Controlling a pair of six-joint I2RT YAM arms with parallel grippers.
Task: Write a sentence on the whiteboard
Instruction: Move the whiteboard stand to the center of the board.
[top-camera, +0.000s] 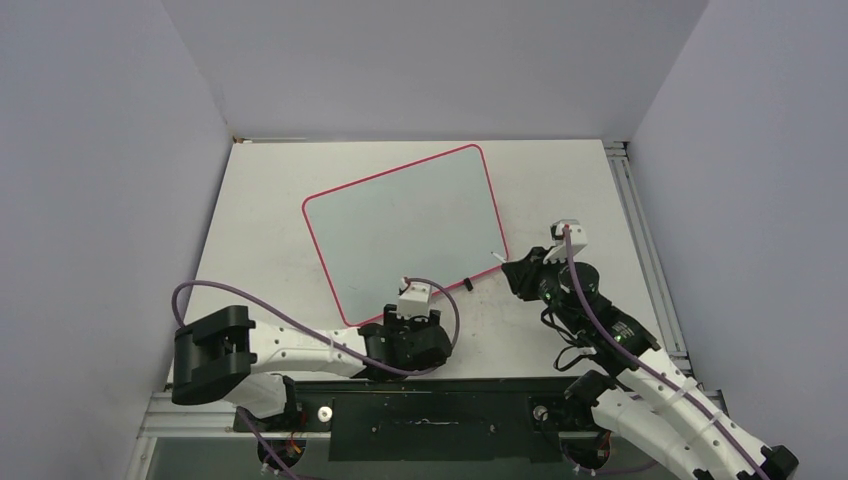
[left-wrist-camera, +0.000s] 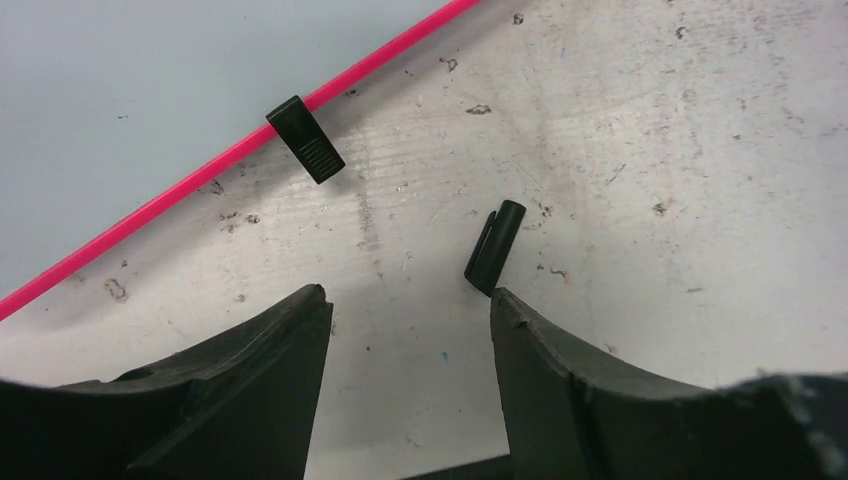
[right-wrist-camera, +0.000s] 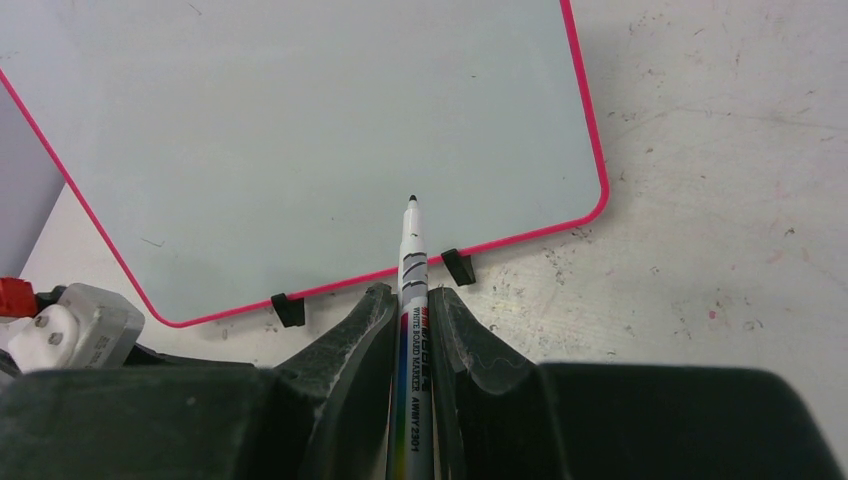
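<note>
The whiteboard (top-camera: 400, 220) lies tilted on the table, pink-rimmed and blank; no sentence shows on it. My right gripper (top-camera: 520, 272) is shut on a white whiteboard marker (right-wrist-camera: 411, 260), uncapped, with its black tip over the board's near right part, just inside the rim. The board also shows in the right wrist view (right-wrist-camera: 300, 120). My left gripper (left-wrist-camera: 405, 295) is open and empty, low over the tabletop just off the board's near edge (left-wrist-camera: 120, 80). A small black marker cap (left-wrist-camera: 495, 248) lies on the table at the tip of its right finger.
Two black feet (right-wrist-camera: 288, 308) (right-wrist-camera: 458, 266) clip the board's near edge; one shows in the left wrist view (left-wrist-camera: 305, 138). The scuffed white tabletop (top-camera: 560, 190) runs to grey walls at the back and sides. A metal rail (top-camera: 640, 230) lines the right edge.
</note>
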